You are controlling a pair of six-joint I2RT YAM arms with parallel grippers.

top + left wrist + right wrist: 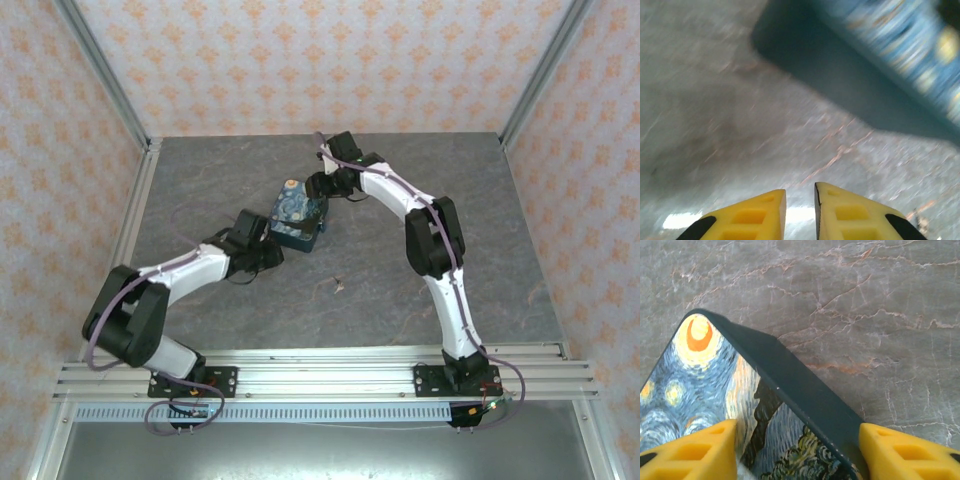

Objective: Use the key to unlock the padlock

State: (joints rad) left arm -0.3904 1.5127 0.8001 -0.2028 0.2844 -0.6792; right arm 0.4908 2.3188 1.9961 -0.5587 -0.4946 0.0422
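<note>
A tiny metal object, seemingly the padlock (338, 287) with its key, lies on the grey table in front of the box; it is too small to tell lock from key. My left gripper (270, 242) (800, 200) hovers low by the left side of the swirly blue-and-yellow box (297, 220) (900, 55). Its yellow fingers (765, 210) stand a narrow gap apart with nothing between them. My right gripper (322, 190) (797, 450) is open wide astride the far right edge of the box (705, 390), one finger over the lid, the other beside the dark side wall.
The table (450, 200) is grey marble-patterned, with metal frame posts and patterned walls on three sides. An aluminium rail (320, 375) with both arm bases runs along the near edge. The left wrist view is motion-blurred.
</note>
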